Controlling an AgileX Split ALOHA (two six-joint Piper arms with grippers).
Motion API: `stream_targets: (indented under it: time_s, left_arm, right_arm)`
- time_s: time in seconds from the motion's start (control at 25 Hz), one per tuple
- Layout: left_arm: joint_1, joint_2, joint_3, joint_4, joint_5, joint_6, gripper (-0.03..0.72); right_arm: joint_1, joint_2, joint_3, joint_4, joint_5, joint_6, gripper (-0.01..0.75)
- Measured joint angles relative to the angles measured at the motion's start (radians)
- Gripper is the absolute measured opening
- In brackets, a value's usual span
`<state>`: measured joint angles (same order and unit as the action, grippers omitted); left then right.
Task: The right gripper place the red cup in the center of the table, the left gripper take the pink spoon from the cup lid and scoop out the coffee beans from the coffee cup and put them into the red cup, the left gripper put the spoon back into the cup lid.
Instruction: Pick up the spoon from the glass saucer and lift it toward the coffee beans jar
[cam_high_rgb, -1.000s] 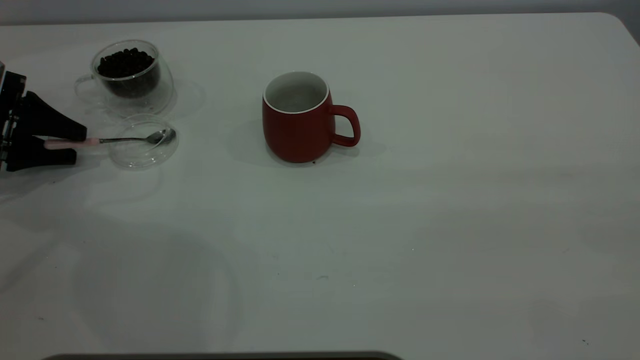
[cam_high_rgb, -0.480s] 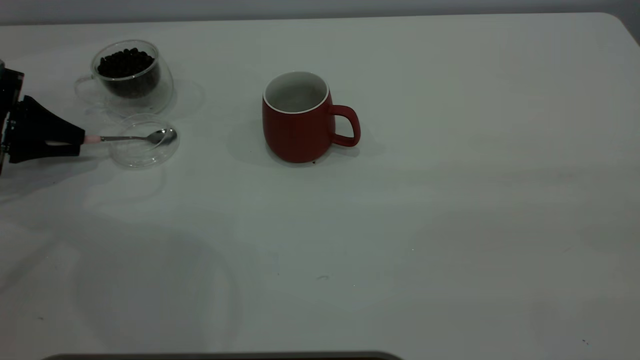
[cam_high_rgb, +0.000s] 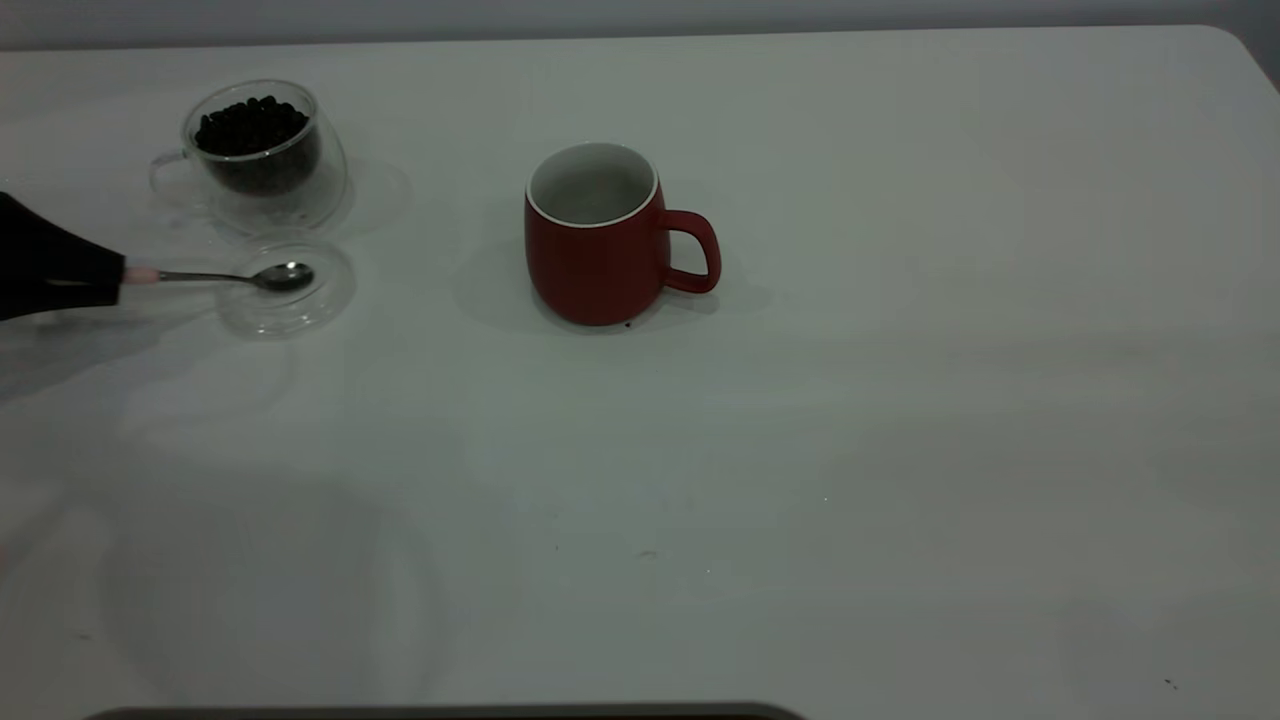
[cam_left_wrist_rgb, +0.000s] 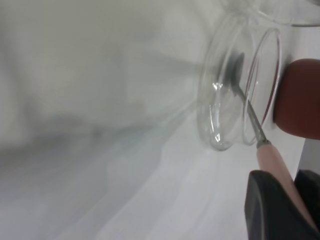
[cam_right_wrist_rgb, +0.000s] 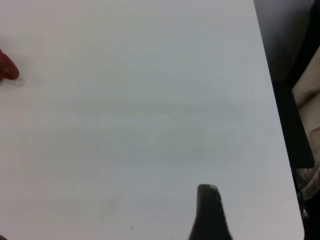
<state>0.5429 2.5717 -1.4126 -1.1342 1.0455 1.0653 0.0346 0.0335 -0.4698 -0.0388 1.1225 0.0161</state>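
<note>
My left gripper (cam_high_rgb: 115, 280) is at the table's left edge, shut on the pale pink handle of the pink spoon (cam_high_rgb: 285, 276). The spoon lies level, its metal bowl over the cup lid (cam_high_rgb: 335, 298). The left wrist view shows the handle (cam_left_wrist_rgb: 272, 160) clamped in my left gripper (cam_left_wrist_rgb: 292, 200), with the lid (cam_left_wrist_rgb: 220, 110) and the red cup (cam_left_wrist_rgb: 300, 95) beyond. The coffee cup (cam_high_rgb: 325, 185), holding coffee beans (cam_high_rgb: 250, 125), stands just behind the lid. The red cup (cam_high_rgb: 600, 250) stands upright near the table's middle, handle to the right. My right gripper (cam_right_wrist_rgb: 209, 205) hangs over bare table.
The white table (cam_high_rgb: 850, 450) stretches bare to the right and front of the red cup. Its right edge (cam_right_wrist_rgb: 272, 125) shows in the right wrist view, with dark floor beyond. A sliver of the red cup (cam_right_wrist_rgb: 6, 67) shows there too.
My left gripper closed on the spoon's pink handle, then drew back to the left. The spoon's bowl slid left across the lid with it.
</note>
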Motion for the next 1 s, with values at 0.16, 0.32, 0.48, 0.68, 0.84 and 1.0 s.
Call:
stream_targets:
  time_s: [0.16, 0.32, 0.48, 0.68, 0.84, 1.0]
  left_arm:
    - [0.010, 0.000, 0.000, 0.003, 0.037, 0.000, 0.123]
    - [0.010, 0.000, 0.000, 0.003, 0.063, 0.000, 0.123]
    - [0.010, 0.000, 0.000, 0.003, 0.087, 0.007, 0.123]
    - [0.010, -0.005, -0.001, -0.025, 0.091, 0.044, 0.123]
    - [0.010, -0.052, -0.001, -0.074, 0.091, 0.047, 0.123]
    - [0.005, -0.104, -0.001, -0.080, 0.097, 0.047, 0.123]
  right_arm:
    - [0.000, 0.000, 0.000, 0.000, 0.000, 0.000, 0.581]
    - [0.000, 0.000, 0.000, 0.000, 0.000, 0.000, 0.581]
    - [0.000, 0.000, 0.000, 0.000, 0.000, 0.000, 0.581]
    - [0.000, 0.000, 0.000, 0.000, 0.000, 0.000, 0.581]
    - [0.000, 0.000, 0.000, 0.000, 0.000, 0.000, 0.581]
    - [0.000, 0.000, 0.000, 0.000, 0.000, 0.000, 0.581]
